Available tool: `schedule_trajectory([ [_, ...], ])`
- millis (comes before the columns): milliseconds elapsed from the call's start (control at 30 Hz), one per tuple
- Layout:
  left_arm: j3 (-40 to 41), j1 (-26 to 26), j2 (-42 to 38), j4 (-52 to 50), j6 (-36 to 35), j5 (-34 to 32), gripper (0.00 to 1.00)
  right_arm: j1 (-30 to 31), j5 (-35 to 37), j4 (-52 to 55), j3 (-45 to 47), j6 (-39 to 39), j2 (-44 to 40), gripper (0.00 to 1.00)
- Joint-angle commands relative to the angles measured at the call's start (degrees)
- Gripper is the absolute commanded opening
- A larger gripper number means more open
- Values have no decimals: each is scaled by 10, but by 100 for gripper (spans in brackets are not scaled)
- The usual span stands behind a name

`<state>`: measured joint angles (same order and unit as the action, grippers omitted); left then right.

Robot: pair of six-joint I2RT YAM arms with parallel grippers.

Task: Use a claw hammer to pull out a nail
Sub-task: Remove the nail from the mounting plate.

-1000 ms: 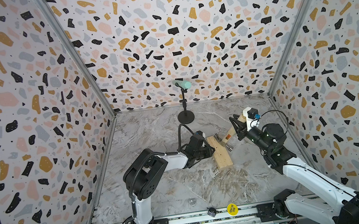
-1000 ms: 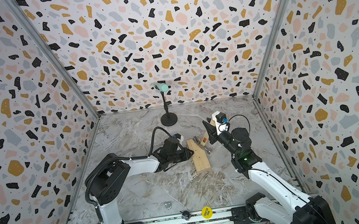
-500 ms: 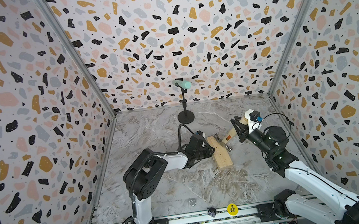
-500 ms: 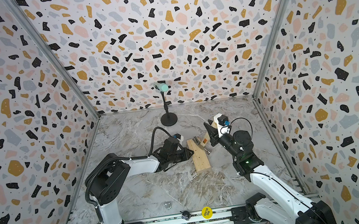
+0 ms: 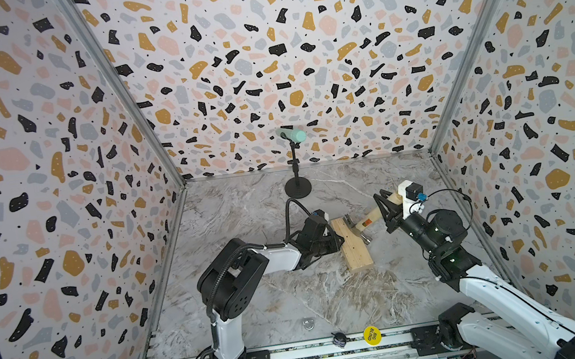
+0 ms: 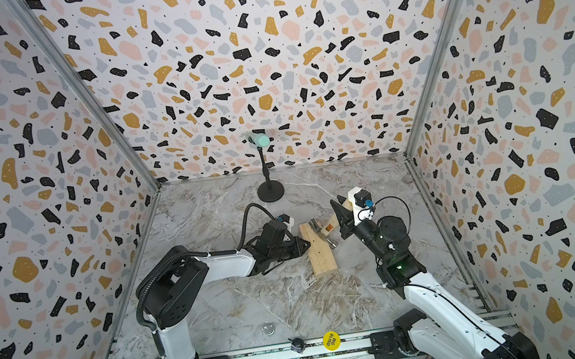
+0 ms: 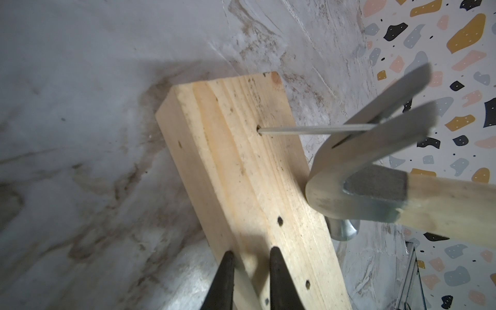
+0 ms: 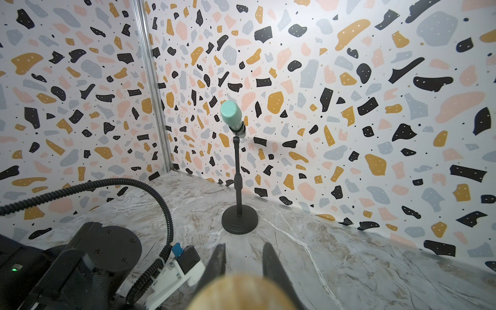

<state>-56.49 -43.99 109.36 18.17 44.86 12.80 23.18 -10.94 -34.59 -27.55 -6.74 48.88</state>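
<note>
The right end effector (image 5: pixel 388 208) grips the claw hammer (image 7: pixel 375 193) near the butt of its handle. The forked claw straddles the nail (image 7: pixel 308 130), whose long axis runs from the claw straight to its hole in the wooden block (image 7: pixel 255 188), with seemingly only the tip seated. The left end effector (image 7: pixel 251 252), jaws slightly apart, rests its tips on that block.
</note>
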Motion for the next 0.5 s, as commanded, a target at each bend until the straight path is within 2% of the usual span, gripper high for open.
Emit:
schedule_trajectory([
  [0,25,-5,11,-63,0,-10,19,5,-15,45,17,-47,-15,0],
  [467,29,-5,7,-58,4,-6,19,2,36,47,22,-62,-81,0],
])
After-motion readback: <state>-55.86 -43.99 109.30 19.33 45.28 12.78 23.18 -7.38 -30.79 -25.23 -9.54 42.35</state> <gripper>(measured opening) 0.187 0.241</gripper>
